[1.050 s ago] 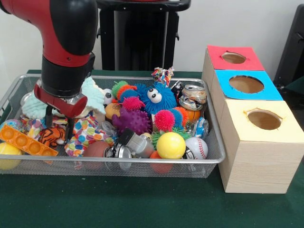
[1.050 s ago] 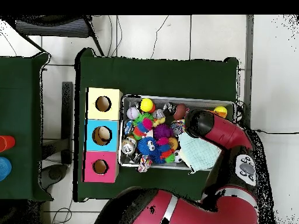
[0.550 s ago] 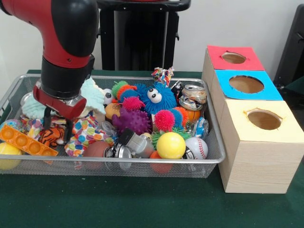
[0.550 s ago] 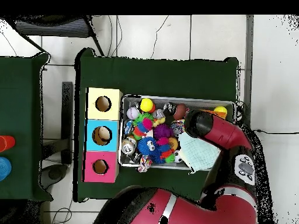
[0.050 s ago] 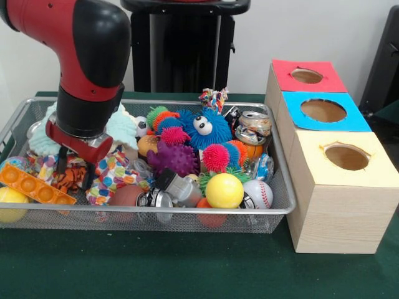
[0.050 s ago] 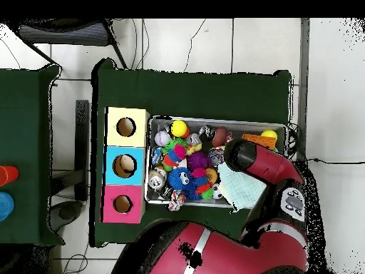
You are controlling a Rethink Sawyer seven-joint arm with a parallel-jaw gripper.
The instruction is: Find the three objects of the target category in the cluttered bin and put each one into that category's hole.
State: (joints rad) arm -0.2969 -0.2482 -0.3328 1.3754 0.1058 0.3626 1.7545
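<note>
My gripper (image 5: 75,170) is down in the left part of the wire mesh bin (image 5: 187,210), open, with its fingers (image 5: 62,163) either side of an orange tiger-striped soft toy (image 5: 70,180). Touching the toy or not, I cannot tell. Beside it lie a confetti-patterned cloth toy (image 5: 112,171) and a mint fluffy toy (image 5: 124,124). In the overhead view the arm (image 6: 246,155) hides the gripper. To the right of the bin stand three boxes with holes: red (image 5: 307,76), blue (image 5: 323,111), yellow (image 5: 346,157).
The bin also holds a blue fuzzy toy with eyes (image 5: 202,128), a purple spiky ball (image 5: 173,159), a yellow ball (image 5: 224,190), a baseball (image 5: 257,193), a crushed can (image 5: 252,126), a silver can (image 5: 159,199) and an orange pop tray (image 5: 34,185).
The gripper has sunk lower into the bin, its fingers now down around the tiger-striped toy. That toy has shifted a little; the others have not visibly moved.
</note>
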